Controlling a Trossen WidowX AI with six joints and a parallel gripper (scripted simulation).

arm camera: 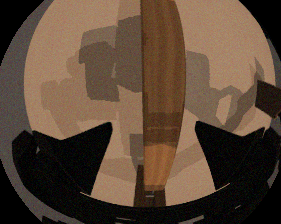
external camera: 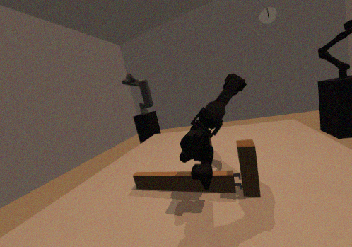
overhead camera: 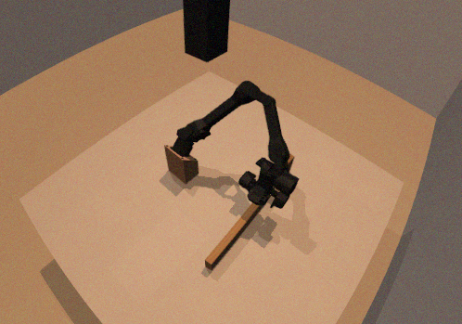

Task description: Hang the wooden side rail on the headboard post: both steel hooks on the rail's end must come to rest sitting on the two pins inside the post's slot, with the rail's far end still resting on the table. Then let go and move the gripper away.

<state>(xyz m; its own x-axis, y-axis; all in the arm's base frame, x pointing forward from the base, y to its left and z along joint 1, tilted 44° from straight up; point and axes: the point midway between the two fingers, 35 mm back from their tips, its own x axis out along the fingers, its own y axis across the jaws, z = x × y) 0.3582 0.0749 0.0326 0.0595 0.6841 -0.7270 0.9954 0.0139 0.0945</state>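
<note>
The wooden rail [overhead camera: 232, 237] [external camera: 166, 182] [arm camera: 163, 60] lies low and level along the table. Two grey hooks [external camera: 237, 175] stick out of its end, one above the other, towards the upright post [overhead camera: 291, 162] [external camera: 249, 171]. They end close at the post's side; whether they are in its slot or on its pins is hidden. My gripper [external camera: 206, 180] [arm camera: 155, 126] is open and straddles the rail near the hook end, one finger on each side with a gap. In the exterior view the near finger overlaps the rail's side face; the far finger is hidden.
A brown block [overhead camera: 178, 166] [arm camera: 271, 98] stands at the arm's base. Black pedestals [overhead camera: 206, 25] [external camera: 146, 127] [external camera: 336, 106] with other arms stand at the back. The rail and post stand on a pale mat [overhead camera: 116, 227] [external camera: 141, 226]. My arm arches over from the block.
</note>
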